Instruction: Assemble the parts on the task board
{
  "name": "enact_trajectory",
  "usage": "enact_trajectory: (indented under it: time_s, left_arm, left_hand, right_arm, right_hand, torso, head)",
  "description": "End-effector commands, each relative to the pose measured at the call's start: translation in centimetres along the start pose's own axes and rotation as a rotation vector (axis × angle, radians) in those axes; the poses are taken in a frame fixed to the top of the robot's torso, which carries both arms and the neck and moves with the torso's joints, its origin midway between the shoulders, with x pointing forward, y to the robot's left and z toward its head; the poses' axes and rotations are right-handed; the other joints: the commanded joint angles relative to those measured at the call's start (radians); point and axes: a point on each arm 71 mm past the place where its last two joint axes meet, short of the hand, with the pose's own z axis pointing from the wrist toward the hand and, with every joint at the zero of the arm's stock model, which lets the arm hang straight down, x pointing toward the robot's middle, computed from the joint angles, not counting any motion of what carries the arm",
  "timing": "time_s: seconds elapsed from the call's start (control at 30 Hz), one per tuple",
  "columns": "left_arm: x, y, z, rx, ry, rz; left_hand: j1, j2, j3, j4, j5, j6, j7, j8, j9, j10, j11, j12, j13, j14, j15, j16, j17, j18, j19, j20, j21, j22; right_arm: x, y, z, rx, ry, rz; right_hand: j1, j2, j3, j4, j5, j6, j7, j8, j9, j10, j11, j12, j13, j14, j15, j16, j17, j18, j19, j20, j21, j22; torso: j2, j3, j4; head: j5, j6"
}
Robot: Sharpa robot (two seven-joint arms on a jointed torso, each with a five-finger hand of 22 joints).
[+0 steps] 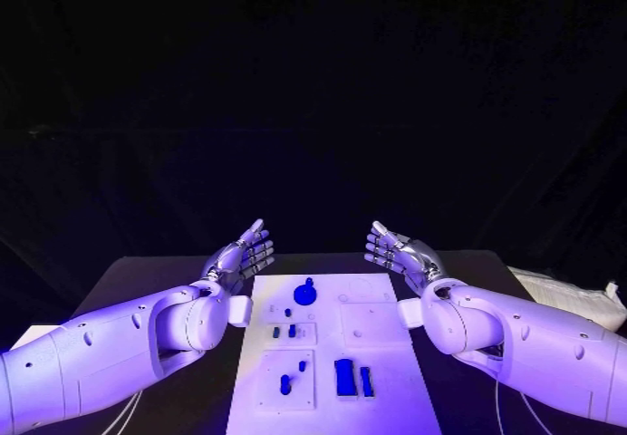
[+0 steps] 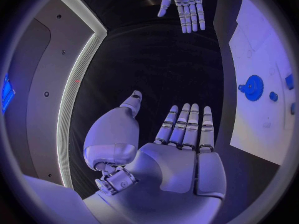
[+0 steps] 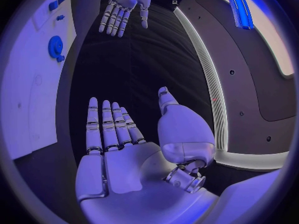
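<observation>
Above the far corners of the task board (image 1: pixel 327 362), left hand (image 1: pixel 242 256) and right hand (image 1: pixel 402 256) hover flat, fingers extended, holding nothing; risk: a careless descent could scatter the small blue parts (image 1: pixel 345 377).

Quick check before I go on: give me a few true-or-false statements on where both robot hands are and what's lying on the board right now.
1. The left robot hand holds a blue part. False: it is open, fingers straight, holding nothing.
2. The right robot hand is open and empty. True.
3. Both hands press down on the white board. False: they are raised at the board's far end, one on each side, touching nothing.
4. A round blue gear lies on the board near its far end. True.
5. A long blue block lies on the near part of the board. True.
</observation>
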Motion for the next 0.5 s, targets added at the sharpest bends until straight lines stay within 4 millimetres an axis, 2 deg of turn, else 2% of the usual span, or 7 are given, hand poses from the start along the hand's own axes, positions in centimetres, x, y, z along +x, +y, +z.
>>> enact_trajectory:
  time_s: [0.03, 0.07, 0.2, 0.23, 0.27, 0.3, 0.5]
  left_arm:
    - [0.8, -0.6, -0.9, 0.103, -0.102, 0.126]
    - [1.1, -0.7, -1.1, 0.113, -0.11, 0.137]
    - [2.0, -0.9, -1.9, 0.147, -0.136, 0.171]
    - [2.1, -0.9, -2.0, 0.154, -0.141, 0.178]
    - [2.3, -1.0, -2.2, 0.162, -0.147, 0.186]
    - [2.5, -1.0, -2.3, 0.167, -0.15, 0.19]
    - [2.7, -1.1, -2.5, 0.177, -0.157, 0.199]
  left_hand:
    - [-0.228, 0.011, -0.057, -0.002, -0.011, -0.16, -0.045, -0.011, -0.006, -0.174, -0.082, -0.011, -0.005, -0.156, -0.045, -0.062, -0.006, -0.041, -0.122, -0.045, -0.007, -0.073]
    - [-0.246, 0.011, -0.061, -0.002, -0.011, -0.174, -0.045, -0.011, -0.006, -0.189, -0.082, -0.011, -0.005, -0.169, -0.045, -0.062, -0.006, -0.043, -0.131, -0.049, -0.007, -0.079]
    - [-0.318, 0.011, -0.079, -0.002, -0.011, -0.224, -0.045, -0.011, -0.006, -0.244, -0.082, -0.011, -0.005, -0.218, -0.045, -0.062, -0.006, -0.047, -0.17, -0.064, -0.007, -0.102]
    - [-0.334, 0.011, -0.082, -0.002, -0.011, -0.235, -0.045, -0.011, -0.006, -0.256, -0.082, -0.011, -0.005, -0.229, -0.045, -0.062, -0.006, -0.12, -0.178, -0.067, -0.007, -0.107]
    - [-0.354, 0.011, -0.087, -0.002, -0.011, -0.25, -0.045, -0.011, -0.006, -0.272, -0.082, -0.011, -0.005, -0.242, -0.045, -0.062, -0.006, -0.12, -0.189, -0.071, -0.007, -0.114]
    - [-0.368, 0.011, -0.091, -0.002, -0.011, -0.26, -0.045, -0.011, -0.006, -0.283, -0.082, -0.011, -0.005, -0.252, -0.045, -0.062, -0.006, -0.12, -0.197, -0.143, -0.007, -0.118]
    - [-0.436, 0.011, -0.176, -0.002, -0.011, -0.307, -0.045, -0.011, -0.006, -0.334, -0.082, -0.011, -0.005, -0.298, -0.045, -0.062, -0.006, -0.12, -0.233, -0.143, -0.007, -0.14]
  right_arm:
    - [0.0, 1.0, -0.8, -0.059, -0.142, 0.0]
    - [0.2, 1.1, -1.0, -0.062, -0.148, -0.003]
    - [0.9, 1.5, -1.6, -0.069, -0.166, -0.012]
    - [1.0, 1.5, -1.7, -0.07, -0.169, -0.014]
    - [1.1, 1.6, -1.8, -0.071, -0.172, -0.015]
    - [1.1, 1.6, -1.8, -0.071, -0.173, -0.016]
    - [1.1, 1.6, -1.9, -0.071, -0.174, -0.016]
  right_hand:
    - [-0.254, 0.0, -0.024, -0.004, -0.07, -0.169, -0.096, -0.007, -0.097, -0.19, -0.033, -0.011, -0.038, -0.19, -0.011, -0.014, -0.041, -0.044, -0.173, -0.034, -0.045, -0.041]
    - [-0.274, 0.0, -0.024, -0.004, -0.07, -0.183, -0.096, -0.007, -0.097, -0.205, -0.033, -0.011, -0.038, -0.205, -0.011, -0.014, -0.044, -0.048, -0.188, -0.104, -0.048, -0.044]
    - [-0.351, 0.0, -0.024, -0.004, -0.07, -0.234, -0.096, -0.007, -0.097, -0.263, -0.033, -0.011, -0.038, -0.262, -0.011, -0.014, -0.126, -0.049, -0.24, -0.104, -0.062, -0.125]
    - [-0.363, 0.0, -0.024, -0.004, -0.07, -0.241, -0.096, -0.007, -0.097, -0.272, -0.033, -0.011, -0.038, -0.271, -0.011, -0.014, -0.126, -0.123, -0.248, -0.104, -0.064, -0.125]
    - [-0.39, 0.0, -0.024, -0.004, -0.07, -0.26, -0.096, -0.007, -0.097, -0.292, -0.033, -0.011, -0.038, -0.291, -0.011, -0.014, -0.126, -0.123, -0.267, -0.104, -0.137, -0.125]
    - [-0.405, 0.0, -0.024, -0.004, -0.07, -0.27, -0.096, -0.007, -0.097, -0.303, -0.033, -0.011, -0.038, -0.303, -0.011, -0.014, -0.126, -0.123, -0.277, -0.104, -0.137, -0.125]
    - [-0.473, 0.0, -0.024, -0.004, -0.07, -0.315, -0.096, -0.007, -0.097, -0.354, -0.033, -0.011, -0.038, -0.353, -0.011, -0.014, -0.126, -0.123, -0.323, -0.104, -0.137, -0.125]
  torso:
    - [-0.004, 0.0053, 0.0132]
    - [-0.004, 0.0053, 0.0132]
    - [-0.004, 0.0053, 0.0132]
    - [-0.004, 0.0053, 0.0132]
    - [-0.004, 0.0053, 0.0132]
    - [-0.004, 0.0053, 0.0132]
    - [-0.004, 0.0053, 0.0132]
  head:
    - [0.0, 0.005]
    - [0.0, 0.005]
    - [0.0, 0.005]
    - [0.0, 0.005]
    - [0.0, 0.005]
    - [0.0, 0.005]
    - [0.0, 0.005]
